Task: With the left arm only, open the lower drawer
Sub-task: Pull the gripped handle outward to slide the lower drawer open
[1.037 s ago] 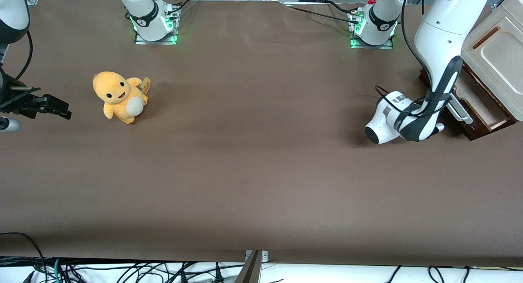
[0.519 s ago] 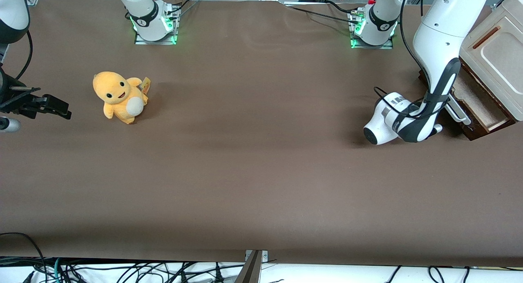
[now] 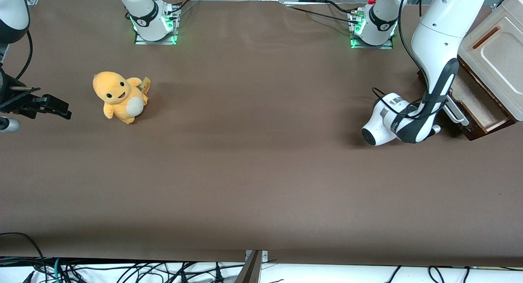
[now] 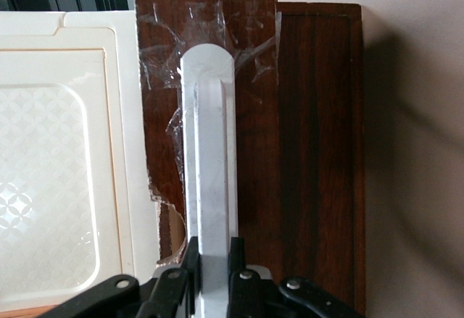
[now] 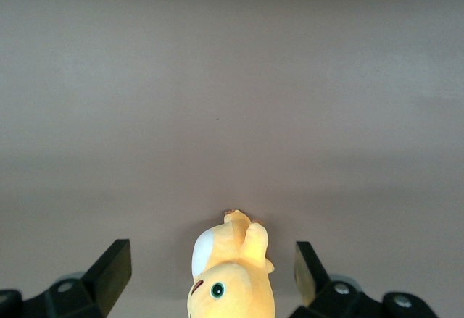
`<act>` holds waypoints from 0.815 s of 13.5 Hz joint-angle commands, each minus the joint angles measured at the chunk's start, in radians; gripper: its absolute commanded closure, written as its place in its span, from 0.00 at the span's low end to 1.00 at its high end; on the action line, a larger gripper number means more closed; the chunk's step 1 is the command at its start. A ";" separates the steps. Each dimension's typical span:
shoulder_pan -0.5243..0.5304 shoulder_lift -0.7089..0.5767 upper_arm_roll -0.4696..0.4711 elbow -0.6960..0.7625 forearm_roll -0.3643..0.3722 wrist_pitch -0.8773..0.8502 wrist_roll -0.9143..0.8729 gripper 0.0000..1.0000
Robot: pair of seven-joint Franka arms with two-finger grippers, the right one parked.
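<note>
The gripper (image 4: pixel 214 278) of the left arm (image 3: pixel 435 62) is closed on the silver bar handle (image 4: pixel 210 151) of the lower drawer (image 3: pixel 478 105), with one black finger (image 4: pixel 190 264) pressed against each long side of the bar, as is seen in the left wrist view. In the front view the gripper itself is hidden by the arm's white wrist, which is held low over the table (image 3: pixel 253 172), just in front of the drawer. The handle (image 3: pixel 457 110) is seen there as a pale bar lying across the dark brown drawer front, and strips of clear tape (image 4: pixel 174 50) are stuck on the wood around the bar's end. The drawer is pulled partly out of the cream cabinet (image 3: pixel 494 56), so that its pale beige inside is exposed between the dark front and the cabinet body. The cabinet is placed at the working arm's end of the table, at the table's edge, and its recessed panel and orange-brown slot are turned upward. Well apart from all this, toward the parked arm's end of the table, a yellow plush toy (image 3: pixel 118 96) with a white belly is lying on the brown surface. The same toy (image 5: pixel 230 274) is seen from above in the right wrist view.
</note>
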 commanded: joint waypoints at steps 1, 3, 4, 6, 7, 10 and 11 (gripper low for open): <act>-0.037 0.010 -0.007 0.029 -0.087 -0.031 0.007 0.99; -0.044 0.010 -0.007 0.029 -0.093 -0.031 0.006 0.99; -0.044 0.014 -0.007 0.029 -0.093 -0.031 0.004 0.99; -0.044 0.016 -0.007 0.029 -0.093 -0.031 0.004 0.99; -0.044 0.016 -0.007 0.032 -0.093 -0.031 0.004 0.99; -0.045 0.018 -0.007 0.038 -0.093 -0.032 0.004 0.99; -0.045 0.021 -0.007 0.038 -0.094 -0.033 0.006 0.99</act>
